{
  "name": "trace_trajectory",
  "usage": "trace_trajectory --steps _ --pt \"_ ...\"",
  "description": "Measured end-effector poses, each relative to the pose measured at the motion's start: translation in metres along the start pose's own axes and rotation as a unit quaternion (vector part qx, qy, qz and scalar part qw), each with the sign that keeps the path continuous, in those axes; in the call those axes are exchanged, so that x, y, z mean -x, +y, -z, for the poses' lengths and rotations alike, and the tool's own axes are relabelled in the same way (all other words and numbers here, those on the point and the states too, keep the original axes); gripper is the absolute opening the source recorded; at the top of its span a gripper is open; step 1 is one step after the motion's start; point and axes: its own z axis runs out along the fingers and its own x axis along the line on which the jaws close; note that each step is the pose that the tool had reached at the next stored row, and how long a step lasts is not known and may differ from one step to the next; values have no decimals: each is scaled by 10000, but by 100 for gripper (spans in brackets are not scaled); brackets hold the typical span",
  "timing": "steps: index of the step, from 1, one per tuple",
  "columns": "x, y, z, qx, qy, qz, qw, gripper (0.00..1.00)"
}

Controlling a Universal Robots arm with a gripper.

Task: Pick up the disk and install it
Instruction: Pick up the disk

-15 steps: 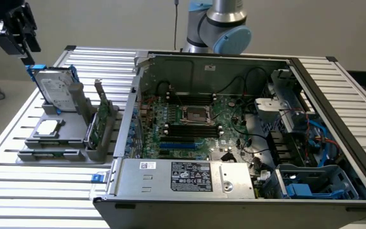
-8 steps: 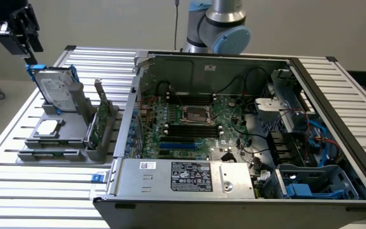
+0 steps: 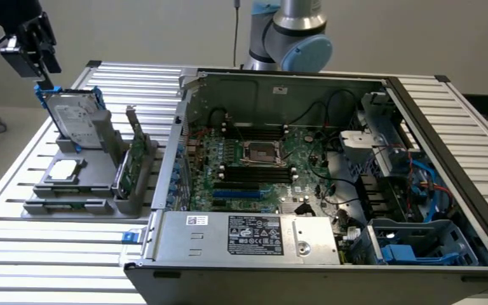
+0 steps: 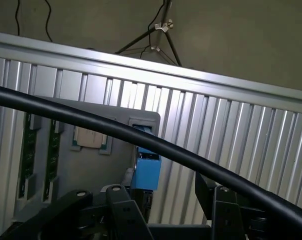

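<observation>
Your gripper [image 3: 44, 75] hangs just over disk [image 3: 76, 118], jaws spread wide, nothing between them. Disk stands on edge in grey holder [image 3: 83, 204] on table at exterior view's left, beside open computer case [image 3: 227, 241]. Judge it dense and rigid, heavy for its size; smooth metal faces likely slippery; shock-sensitive, so you avoid knocks. Blue carrier [image 3: 40, 95] is plastic and may flex. You take hold across flat faces near top edge, squarely, not by carrier's thin rails alone

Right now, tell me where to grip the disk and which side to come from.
I'd grip the disk by its blue carrier at the top edge, coming down from above: it stands on edge in the grey holder, its lower part seated and its top free.
</observation>
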Motion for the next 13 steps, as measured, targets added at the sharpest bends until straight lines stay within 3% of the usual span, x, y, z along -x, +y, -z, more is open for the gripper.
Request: trace_trajectory --steps 6,13 --pt "1 9 -8 -3 32 -145 9999 60" --pt "-5 19 -55 -1 185 -329 9993 60"
